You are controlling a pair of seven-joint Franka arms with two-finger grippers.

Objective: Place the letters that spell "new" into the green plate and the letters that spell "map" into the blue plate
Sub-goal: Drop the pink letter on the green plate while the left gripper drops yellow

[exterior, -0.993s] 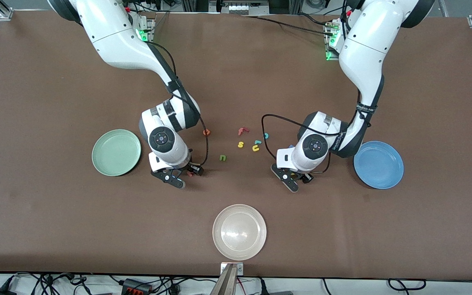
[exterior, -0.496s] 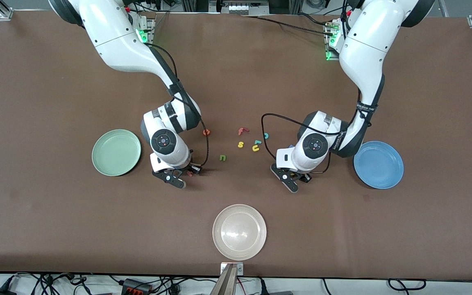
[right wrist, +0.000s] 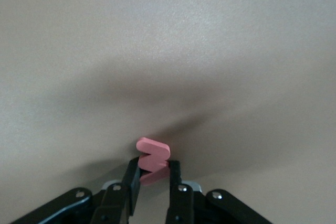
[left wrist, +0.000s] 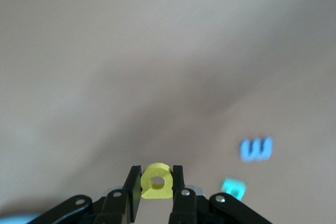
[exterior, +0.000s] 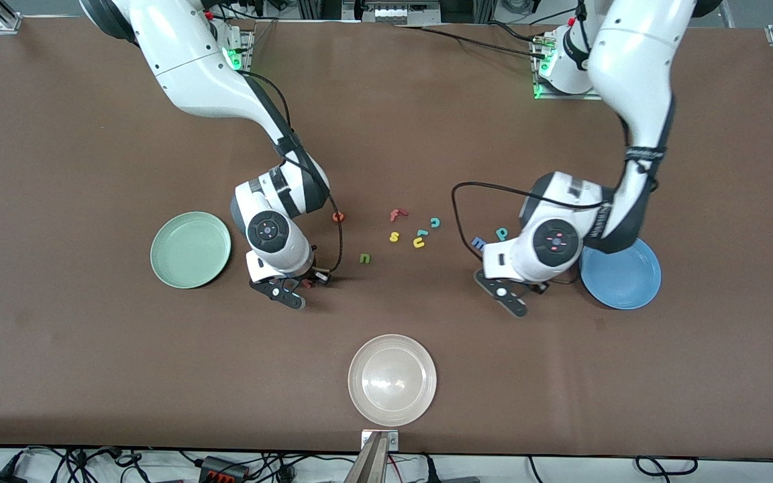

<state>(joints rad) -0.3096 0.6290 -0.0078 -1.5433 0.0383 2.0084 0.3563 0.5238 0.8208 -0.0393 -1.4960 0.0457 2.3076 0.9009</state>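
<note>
My left gripper (left wrist: 157, 171) is shut on the yellow a (left wrist: 156, 183); in the front view this gripper (exterior: 511, 302) hangs over the table beside the blue plate (exterior: 628, 278). The blue m (exterior: 478, 242) and teal p (exterior: 502, 233) lie close by, farther from the front camera. My right gripper (right wrist: 153, 167) is shut on the pinkish-red w (right wrist: 153, 156), low at the table surface. That gripper (exterior: 291, 292) is beside the green plate (exterior: 190, 249). Between the arms lie the green n (exterior: 364, 258) and the orange e (exterior: 338, 216).
A red f (exterior: 396, 215), yellow s (exterior: 394, 236), yellow u (exterior: 419, 243), teal c (exterior: 435, 222) and another small teal letter (exterior: 421, 233) lie mid-table. A whitish-beige plate (exterior: 392, 380) sits near the table's front edge.
The left gripper shut on the yellow a and moved with it toward the blue plate, uncovering the m and p. The right gripper shut on the w and stayed in place.
</note>
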